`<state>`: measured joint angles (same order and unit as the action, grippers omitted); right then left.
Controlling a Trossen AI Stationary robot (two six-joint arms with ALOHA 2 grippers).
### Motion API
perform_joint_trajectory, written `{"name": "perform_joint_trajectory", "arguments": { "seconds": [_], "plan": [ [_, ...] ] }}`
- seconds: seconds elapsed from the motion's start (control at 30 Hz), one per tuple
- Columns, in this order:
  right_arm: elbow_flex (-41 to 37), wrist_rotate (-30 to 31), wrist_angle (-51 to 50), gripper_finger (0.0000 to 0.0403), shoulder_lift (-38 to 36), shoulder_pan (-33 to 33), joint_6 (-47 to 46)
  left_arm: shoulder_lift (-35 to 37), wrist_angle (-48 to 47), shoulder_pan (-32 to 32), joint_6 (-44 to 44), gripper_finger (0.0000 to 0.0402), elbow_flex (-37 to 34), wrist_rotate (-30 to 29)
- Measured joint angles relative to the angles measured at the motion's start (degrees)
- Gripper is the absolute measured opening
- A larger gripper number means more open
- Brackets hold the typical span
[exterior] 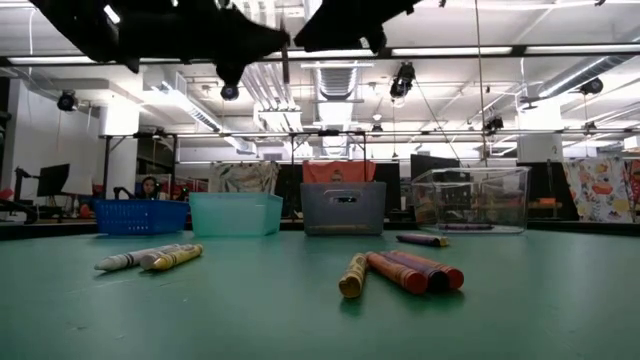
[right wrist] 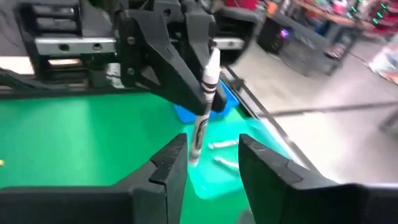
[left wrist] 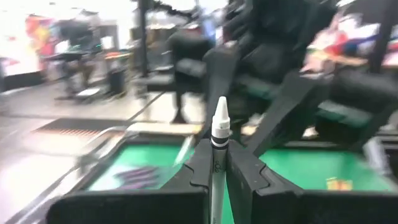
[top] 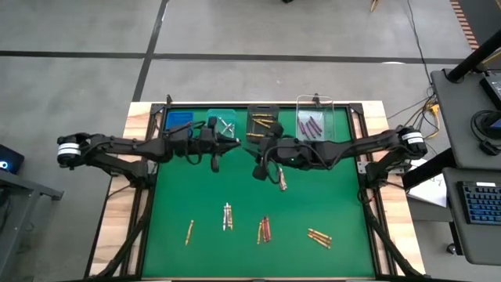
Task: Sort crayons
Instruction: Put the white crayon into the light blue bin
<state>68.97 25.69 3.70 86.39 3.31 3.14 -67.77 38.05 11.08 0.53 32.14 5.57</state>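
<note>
A: Where is the silver-grey crayon (left wrist: 219,134)?

B: It stands pinched between the fingers of the left gripper (left wrist: 219,163), tip pointing up. The right wrist view shows the same crayon (right wrist: 204,106) clamped in that gripper (right wrist: 200,93), above the green mat (top: 235,188) near the teal bin (right wrist: 214,171).

A: And the right gripper (right wrist: 213,158)?

B: Its two fingers stand partly open, with the lower end of the crayon between them. From above, the two grippers face each other over the far half of the mat, the left one (top: 223,145) in front of the teal bin (top: 221,121), the right one (top: 266,157) in front of the dark bin (top: 262,121).

A: The other crayons?

B: Loose groups lie on the near half of the mat: one gold-orange stick (top: 189,232), a silver-grey cluster (top: 227,216), a red cluster (top: 264,229) and a gold-orange cluster (top: 318,236). Purple crayons (top: 311,124) lie in the clear bin (top: 332,110).
</note>
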Motion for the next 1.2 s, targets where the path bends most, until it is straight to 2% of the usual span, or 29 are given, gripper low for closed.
{"name": "perform_joint_trajectory", "arguments": {
  "seconds": [0.17, 0.27, 0.5, 0.63, 0.87, 1.2],
  "plan": [
    [3.19, 4.26, -6.50, 0.0139, -0.02, 0.00, -1.19, 2.10, -8.07, 4.21, 1.86, 0.0001, 0.00, -6.61],
    [4.44, 4.48, -7.92, 0.0138, -0.04, 0.00, -1.22, 2.19, -12.67, 8.06, 2.20, 0.0001, 0.00, -9.45],
    [5.14, 4.46, -8.22, 0.0140, -0.04, -0.35, -1.54, -0.81, -18.94, 19.19, -1.12, 0.0001, 0.00, -9.60],
    [5.20, 4.45, -9.49, 0.0141, -0.04, -1.04, -3.14, -4.00, -22.78, 23.49, -3.68, 0.0000, 0.00, -9.62],
    [5.20, 4.46, -10.91, 0.0141, -0.04, -1.46, -4.34, -9.77, -32.92, 24.69, -5.70, 0.0000, 4.39, -11.10],
    [5.20, 4.46, -11.45, 0.0141, -0.04, -1.49, -4.68, -20.46, -44.86, 24.67, -1.93, 0.0000, 14.54, -13.65]
  ]
}}
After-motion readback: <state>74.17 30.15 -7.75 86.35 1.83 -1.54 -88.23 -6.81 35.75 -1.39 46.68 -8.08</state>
